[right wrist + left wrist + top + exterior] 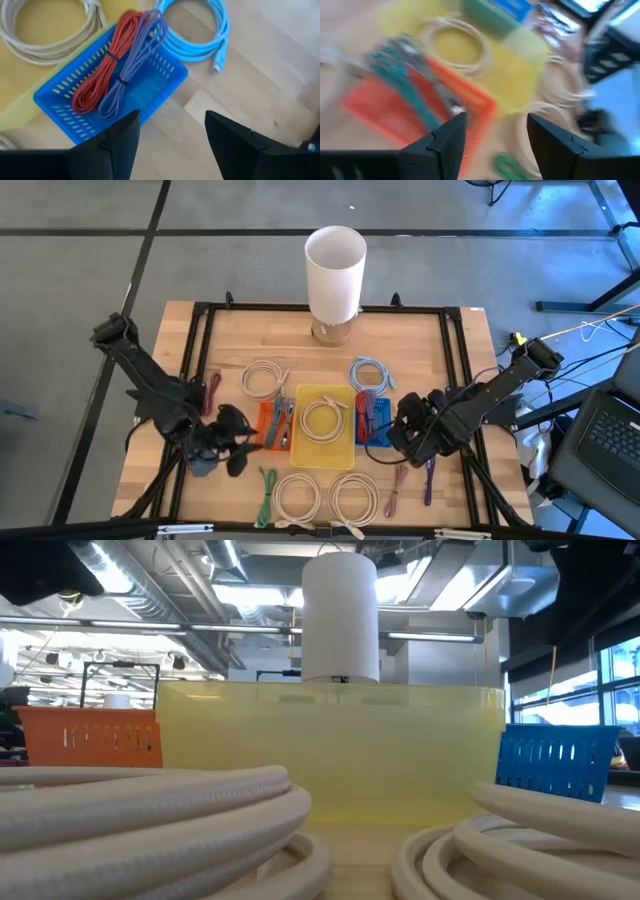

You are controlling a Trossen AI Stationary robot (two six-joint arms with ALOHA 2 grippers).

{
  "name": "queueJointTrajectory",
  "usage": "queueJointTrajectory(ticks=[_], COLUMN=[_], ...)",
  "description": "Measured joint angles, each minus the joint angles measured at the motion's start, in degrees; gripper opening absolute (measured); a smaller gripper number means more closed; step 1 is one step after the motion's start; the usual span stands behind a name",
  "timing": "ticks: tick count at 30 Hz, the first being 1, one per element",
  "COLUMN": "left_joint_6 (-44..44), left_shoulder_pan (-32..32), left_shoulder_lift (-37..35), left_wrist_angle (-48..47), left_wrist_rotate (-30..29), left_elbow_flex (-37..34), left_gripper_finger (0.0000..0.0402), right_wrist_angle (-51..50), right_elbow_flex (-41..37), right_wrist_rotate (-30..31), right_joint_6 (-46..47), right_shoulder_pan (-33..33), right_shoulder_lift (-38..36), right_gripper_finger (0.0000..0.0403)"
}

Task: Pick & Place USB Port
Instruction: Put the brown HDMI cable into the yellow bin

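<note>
Left claw (492,137) hangs spread w/ nothing between its fingers, just beside the orange basket (273,426), which holds bundled cables. Right claw (172,135) is spread too, empty, above the counter (420,350) next to the blue basket (100,87); red cable (102,65) and purple cable (132,65) lie inside it. Light-blue USB cable (200,30) sits coiled on the wood just beyond that basket. Yellow tray (325,422) between baskets holds a white coil.

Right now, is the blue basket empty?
No, the blue basket holds two bundled cables, a red cable and a purple cable, lying side by side.
</note>
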Motion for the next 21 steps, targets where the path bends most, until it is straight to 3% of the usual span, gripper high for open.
queueJointTrajectory(ticks=[2, 5, 8, 10, 15, 21], left_joint_6=[-2.1, -0.8, 9.5, 18.5, 42.2, 58.4], left_shoulder_pan=[0.9, 4.9, 9.5, 12.3, 17.8, 25.5], left_shoulder_lift=[-1.0, -1.7, -1.4, -1.0, 0.1, 0.5], left_wrist_angle=[-7.3, -17.7, -25.0, -26.2, -24.8, -25.3], left_wrist_rotate=[-0.1, 8.6, 19.1, 22.4, 20.0, 17.0], left_elbow_flex=[0.0, 0.0, 0.0, 0.0, 0.0, 0.0], left_gripper_finger=[0.0195, 0.0189, 0.0184, 0.0182, 0.0182, 0.0176], right_wrist_angle=[0.2, 1.2, 1.9, 1.9, 2.8, 4.3], right_elbow_flex=[0.2, 0.2, 0.2, 0.2, 0.2, 0.3], right_wrist_rotate=[1.2, 1.6, 1.7, 1.8, 2.9, 2.8], right_joint_6=[-0.8, -1.6, -2.2, -2.3, -2.3, -2.3], right_shoulder_pan=[0.0, 0.0, 0.0, -0.1, 0.0, 0.0], right_shoulder_lift=[0.0, 0.0, 0.0, 0.0, 0.0, 0.0], right_gripper_finger=[0.0226, 0.0226, 0.0226, 0.0226, 0.0226, 0.0226])
